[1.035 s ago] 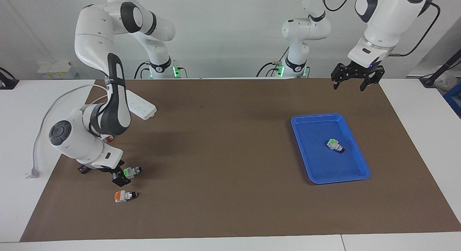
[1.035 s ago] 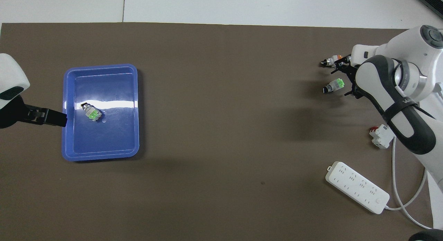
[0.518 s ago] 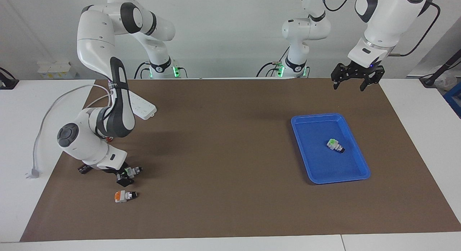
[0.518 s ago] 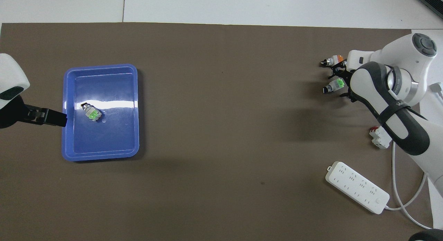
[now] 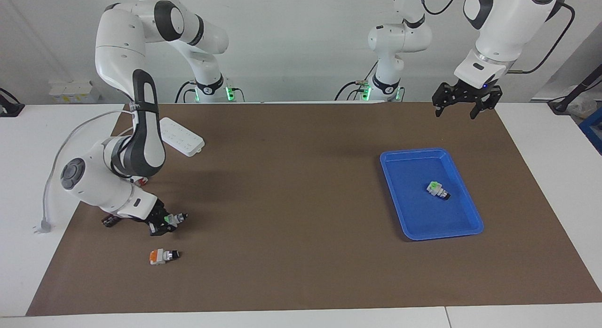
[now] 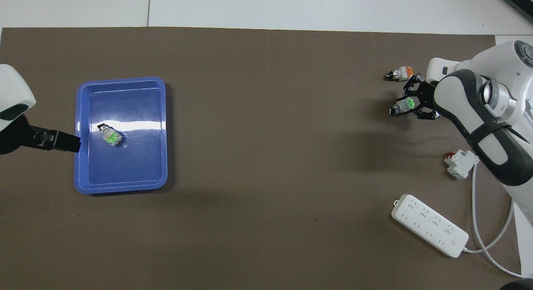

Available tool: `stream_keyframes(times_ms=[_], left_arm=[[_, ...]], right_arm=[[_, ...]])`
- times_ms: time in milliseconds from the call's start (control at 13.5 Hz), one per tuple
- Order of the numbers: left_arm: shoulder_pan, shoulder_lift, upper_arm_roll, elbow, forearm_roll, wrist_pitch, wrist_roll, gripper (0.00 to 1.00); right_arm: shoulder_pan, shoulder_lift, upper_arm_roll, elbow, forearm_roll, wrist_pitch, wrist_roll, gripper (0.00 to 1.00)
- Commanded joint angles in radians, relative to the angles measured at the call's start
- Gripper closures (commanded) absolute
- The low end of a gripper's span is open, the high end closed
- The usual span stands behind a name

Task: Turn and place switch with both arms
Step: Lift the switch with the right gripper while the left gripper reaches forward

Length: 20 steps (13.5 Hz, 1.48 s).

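A small switch point(image 5: 176, 219) point(image 6: 400, 107) with a green-faced block and a black knob sits at the right arm's end of the brown mat. My right gripper point(image 5: 165, 220) point(image 6: 413, 103) is down low and shut on its block end. A second switch point(image 5: 162, 256) point(image 6: 400, 73) with an orange face lies on the mat a little farther from the robots. A third switch point(image 5: 438, 190) point(image 6: 109, 135), green-faced, lies in the blue tray point(image 5: 470, 227) point(image 6: 163, 132). My left gripper point(image 5: 463, 104) waits open and raised over the mat beside the tray's nearer end.
A white power strip point(image 5: 181, 136) point(image 6: 429, 224) lies near the right arm's base, its cable trailing off the mat. A white-and-red block point(image 6: 460, 163) sits under the right arm, and a small black terminal strip point(image 5: 109, 220) lies by the right gripper.
My right gripper has shut on the green-faced switch, and its wrist has turned a little. The switch has shifted slightly with it. The left arm has not moved.
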Motion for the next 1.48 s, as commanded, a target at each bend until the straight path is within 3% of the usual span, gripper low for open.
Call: stream_keyframes(times_ms=[0,370,592,961,1183,1405], left_arm=[[0.001,-0.025,0.000,-0.025,0.013,0.012,-0.001,0.00],[-0.011,-0.026,-0.002,-0.027,0.014,0.019,0.000,0.00],[-0.016,-0.033,-0.009,-0.036,0.002,0.019,-0.003,0.00],[-0.031,-0.081,-0.013,-0.131,-0.241,0.053,-0.001,0.08],[-0.096,-0.121,-0.013,-0.226,-0.378,0.174,0.007,0.11],[-0.146,-0.126,-0.013,-0.243,-0.508,0.238,0.037,0.18]], right_arm=[[0.014,-0.141,0.014,-0.131,0.088,-0.046,0.004,1.00],[0.103,-0.383,0.014,-0.354,0.223,-0.051,0.114,1.00],[0.156,-0.446,0.014,-0.375,0.291,-0.092,0.170,1.00],[0.264,-0.569,0.014,-0.389,0.400,-0.115,0.344,1.00],[0.322,-0.620,0.014,-0.389,0.449,-0.112,0.506,1.00],[0.357,-0.644,0.014,-0.389,0.508,-0.108,0.549,1.00]])
